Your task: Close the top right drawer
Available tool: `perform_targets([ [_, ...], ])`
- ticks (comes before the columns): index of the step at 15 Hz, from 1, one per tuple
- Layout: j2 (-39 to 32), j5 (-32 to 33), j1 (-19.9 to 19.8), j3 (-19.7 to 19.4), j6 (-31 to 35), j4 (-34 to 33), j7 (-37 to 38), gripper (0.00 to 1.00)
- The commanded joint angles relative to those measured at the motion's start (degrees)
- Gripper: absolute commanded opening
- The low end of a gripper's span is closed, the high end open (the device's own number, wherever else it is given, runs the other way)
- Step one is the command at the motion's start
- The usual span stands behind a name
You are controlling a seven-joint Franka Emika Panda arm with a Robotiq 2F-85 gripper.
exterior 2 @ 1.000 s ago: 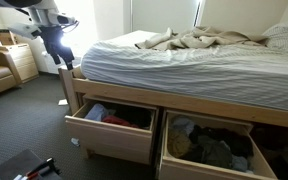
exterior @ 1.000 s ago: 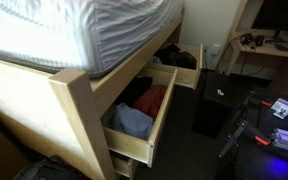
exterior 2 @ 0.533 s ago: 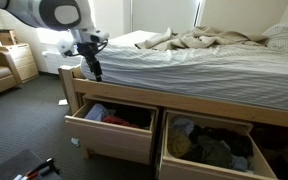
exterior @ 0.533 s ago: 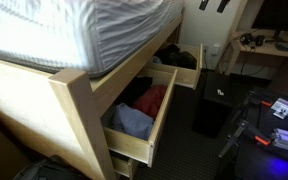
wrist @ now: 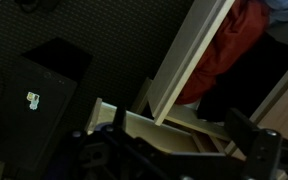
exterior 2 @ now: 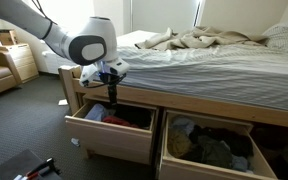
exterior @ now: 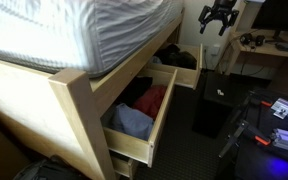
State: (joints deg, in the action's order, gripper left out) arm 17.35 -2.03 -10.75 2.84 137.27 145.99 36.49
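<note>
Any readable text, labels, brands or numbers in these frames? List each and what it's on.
No text can be read in any view.
Coloured sticker on the dark box, wrist view: too blurred to read.
Pale mark on the black case in an exterior view: too small to read.
</note>
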Motion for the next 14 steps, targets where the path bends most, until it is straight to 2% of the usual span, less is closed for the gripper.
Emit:
perform_targets([
  [1, -0.8, 1.2, 0.2, 0.2, 4.2, 0.2, 3.5, 1.00],
  [2, -5.1, -0.3, -0.6, 0.3, 0.5, -3.8, 8.8, 1.00],
  [4, -13.0, 0.0, -1.9, -2.6, 2.3, -8.2, 10.2, 1.00],
  [7, -19.0, 0.8, -3.3, -7.7, 6.5, -9.2, 14.2, 1.00],
  [11, -32.0, -5.0, -4.6, -15.2, 11.0, -15.9, 14.6, 1.00],
  [12, -25.4, -2.6, -2.5, -15.1, 9.9, -10.9, 13.8, 1.00],
  [14, -28.3, -3.0, -2.5, -16.6, 10.2, -12.4, 13.1, 1.00],
])
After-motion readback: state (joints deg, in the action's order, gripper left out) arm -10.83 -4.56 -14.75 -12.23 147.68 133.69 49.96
